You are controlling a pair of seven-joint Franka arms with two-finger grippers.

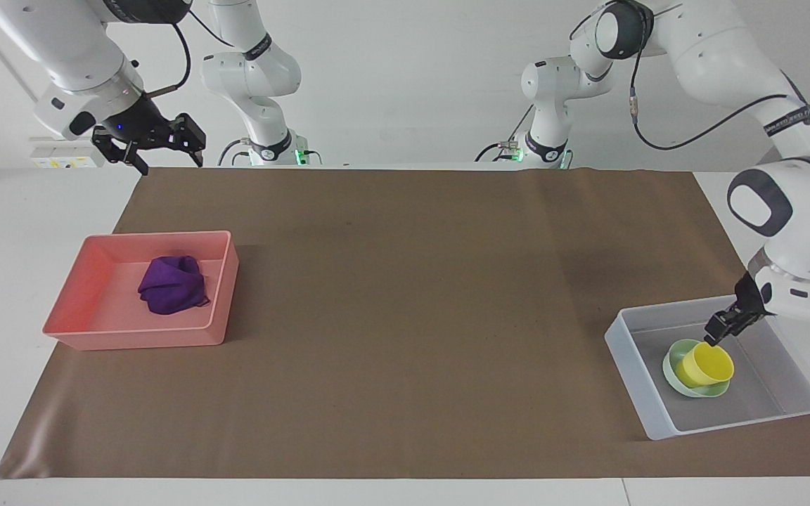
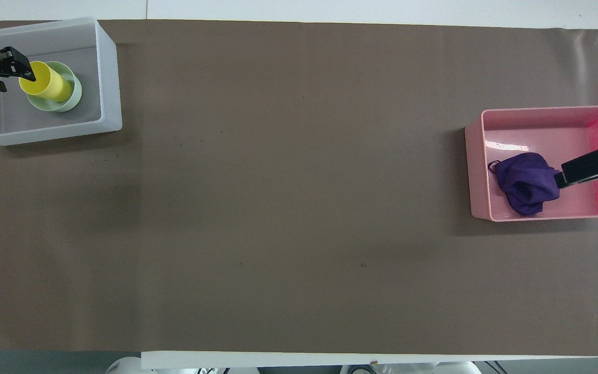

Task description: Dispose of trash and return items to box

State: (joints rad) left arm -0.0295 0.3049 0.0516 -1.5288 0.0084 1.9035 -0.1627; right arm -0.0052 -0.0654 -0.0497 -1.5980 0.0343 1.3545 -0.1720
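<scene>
At the lower right of the facing view, the small yellow plastic cup (image 1: 707, 365) is sitting tilted inside the shallow round mint-green bowl (image 1: 679, 371), which is resting on the floor of the translucent greyish-white rectangular plastic bin (image 1: 635, 369). The left gripper (image 1: 720, 332) is hovering just beside the cup's rim with its fingers parted, gripping nothing. At the left of that view, the wrinkly deep-purple fabric cloth (image 1: 171, 284) is lying in the pink rectangular tray (image 1: 133, 339). The right gripper (image 1: 155, 149) is waiting in the upper left, fingers spread and holding nothing. Everything is sitting on the brown paper mat (image 1: 405, 302).
</scene>
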